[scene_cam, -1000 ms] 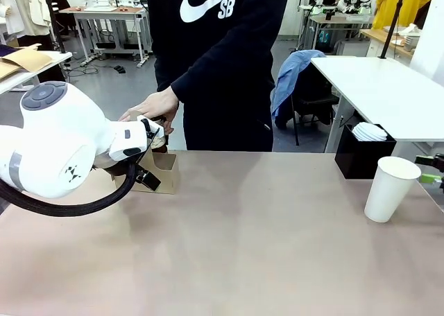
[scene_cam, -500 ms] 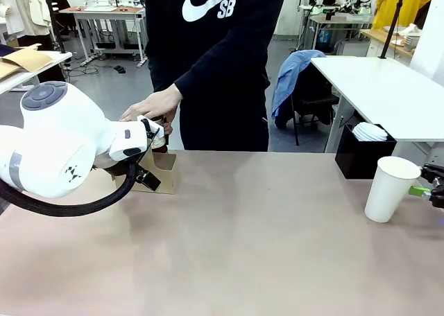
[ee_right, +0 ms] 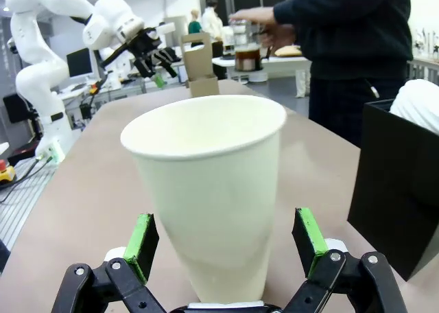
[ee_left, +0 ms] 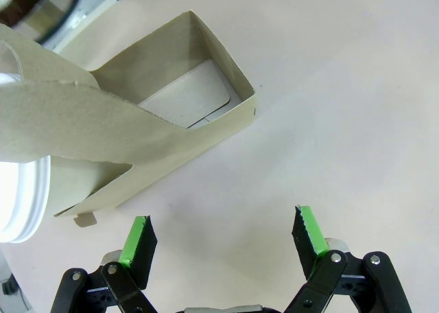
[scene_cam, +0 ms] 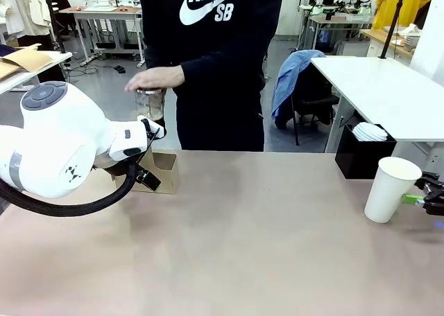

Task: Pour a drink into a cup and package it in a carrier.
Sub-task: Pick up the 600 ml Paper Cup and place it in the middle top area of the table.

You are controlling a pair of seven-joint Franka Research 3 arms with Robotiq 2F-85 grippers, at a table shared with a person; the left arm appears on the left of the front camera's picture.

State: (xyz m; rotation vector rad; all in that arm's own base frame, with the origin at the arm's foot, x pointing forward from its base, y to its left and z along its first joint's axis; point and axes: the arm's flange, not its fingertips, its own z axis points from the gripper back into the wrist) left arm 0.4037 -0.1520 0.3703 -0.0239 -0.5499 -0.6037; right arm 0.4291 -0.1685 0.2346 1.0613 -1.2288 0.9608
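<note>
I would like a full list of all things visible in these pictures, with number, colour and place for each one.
cups: two, white, one standing at the table's right side, one with a lid in the carrier.
carrier: one, brown cardboard, on the table's far left.
bottle: one, clear, held in the air above the carrier.
drink: amber-brown, low in the bottle.
black box: one, black, behind the cup, white things inside.
table: one, beige.
blue cloth: one, over a chair beyond the table.
person's hands: two, one on the bottle's top, one holding its handle.
left gripper: black, green pads, open, beside the carrier.
right gripper: same colours, open, fingers either side of the cup.
</note>
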